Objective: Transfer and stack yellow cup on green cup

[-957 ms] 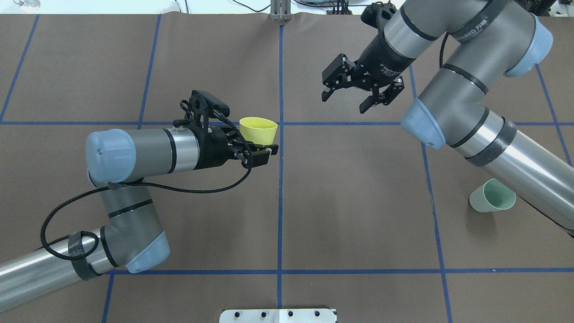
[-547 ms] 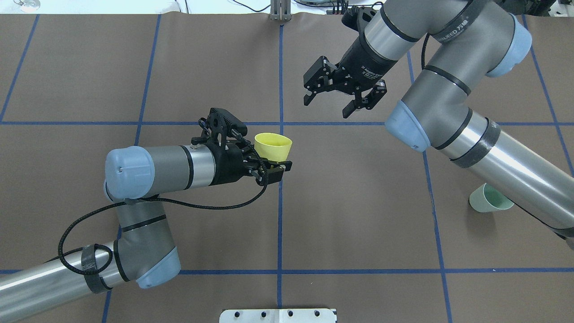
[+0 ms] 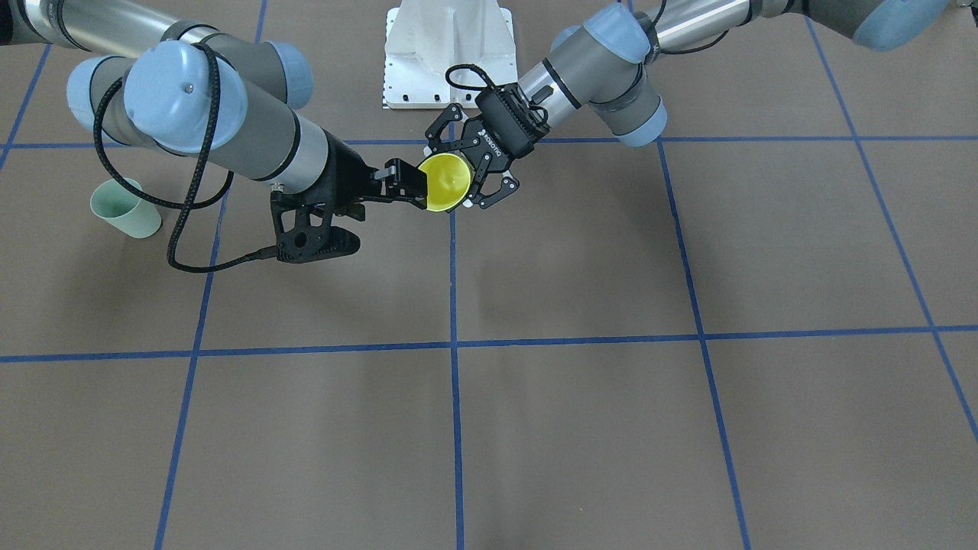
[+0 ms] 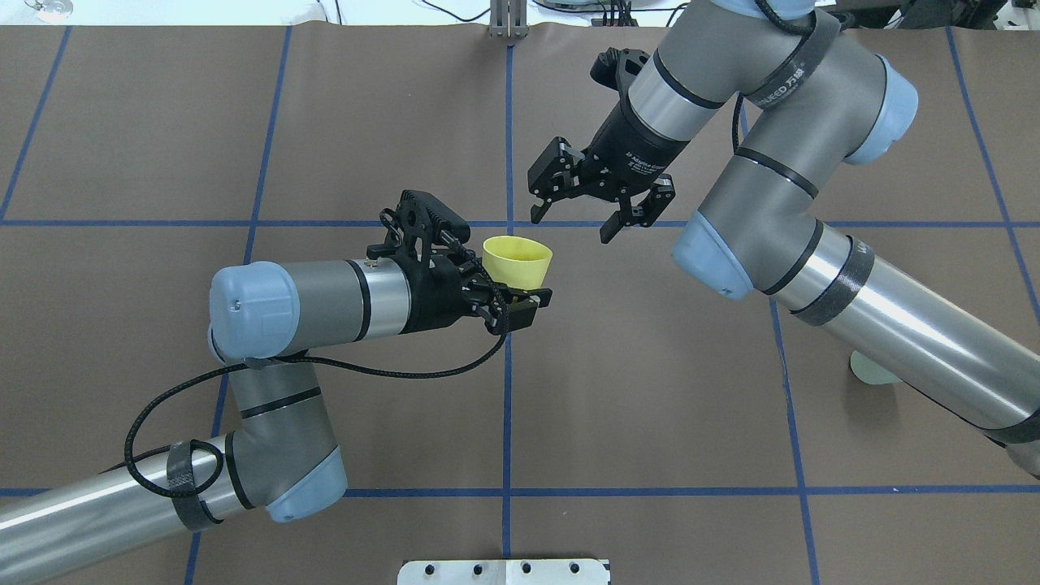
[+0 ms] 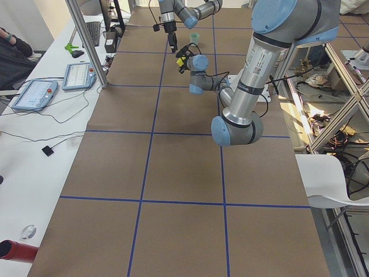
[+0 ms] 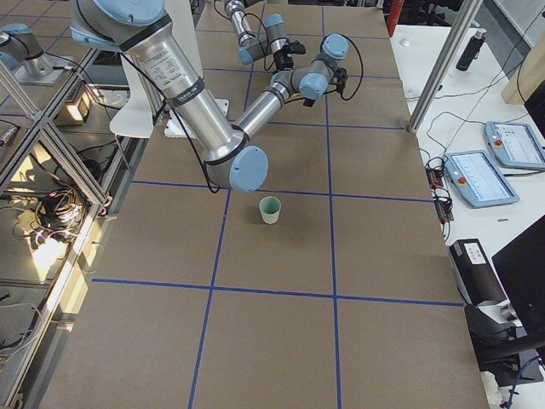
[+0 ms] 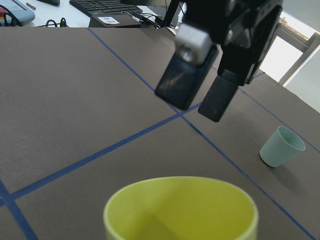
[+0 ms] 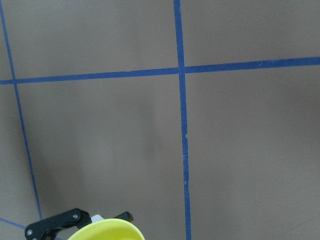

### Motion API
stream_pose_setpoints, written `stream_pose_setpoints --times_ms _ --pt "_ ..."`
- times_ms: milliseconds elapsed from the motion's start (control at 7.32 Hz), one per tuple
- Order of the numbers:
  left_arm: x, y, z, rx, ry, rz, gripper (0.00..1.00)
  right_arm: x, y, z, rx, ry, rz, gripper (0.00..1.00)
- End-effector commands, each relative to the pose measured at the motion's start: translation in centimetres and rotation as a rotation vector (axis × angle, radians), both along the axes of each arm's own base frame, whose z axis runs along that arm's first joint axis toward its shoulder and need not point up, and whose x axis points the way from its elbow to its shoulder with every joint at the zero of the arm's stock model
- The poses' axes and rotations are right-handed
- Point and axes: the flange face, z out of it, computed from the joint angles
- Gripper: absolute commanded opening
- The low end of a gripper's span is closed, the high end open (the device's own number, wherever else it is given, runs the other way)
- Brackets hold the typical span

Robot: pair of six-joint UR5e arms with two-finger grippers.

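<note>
My left gripper (image 4: pixel 524 289) is shut on the lower body of the yellow cup (image 4: pixel 517 258) and holds it tipped above the table near the centre line. The cup also shows in the front view (image 3: pixel 448 182), with the left gripper (image 3: pixel 457 174) around it. My right gripper (image 4: pixel 570 227) is open and empty, up and to the right of the cup, apart from it. In the left wrist view its fingers (image 7: pixel 187 75) hang beyond the cup's rim (image 7: pixel 180 207). The green cup (image 3: pixel 126 208) stands upright at the table's right side, mostly hidden under my right arm in the overhead view (image 4: pixel 873 372).
The table is a brown mat with blue tape lines (image 4: pixel 508 390). A white base plate (image 3: pixel 447 53) sits at the robot's edge. My right forearm (image 4: pixel 894 325) passes above the green cup (image 6: pixel 270 209). The right wrist view shows the cup's rim (image 8: pixel 107 233) at its bottom edge.
My left gripper has carried the yellow cup to the right, toward the centre line. My right gripper has moved left and closer to the cup, still open. The right arm now covers more of the green cup.
</note>
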Motion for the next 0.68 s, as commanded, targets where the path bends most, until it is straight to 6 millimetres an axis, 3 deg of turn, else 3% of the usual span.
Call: stream_pose_setpoints --times_ms 0,137,547 --pt "0.65 -0.33 -0.63 0.0 0.0 -0.001 0.0 -0.74 0.36 0.19 -0.005 0.003 -0.013 0.94" --pt "0.69 -0.35 -0.56 -0.001 -0.001 -0.001 0.0 -0.89 0.5 0.29 -0.006 0.004 -0.016 0.89" --pt "0.69 -0.33 -0.75 0.003 0.006 0.0 0.0 -1.03 0.84 0.48 -0.019 -0.003 -0.037 0.63"
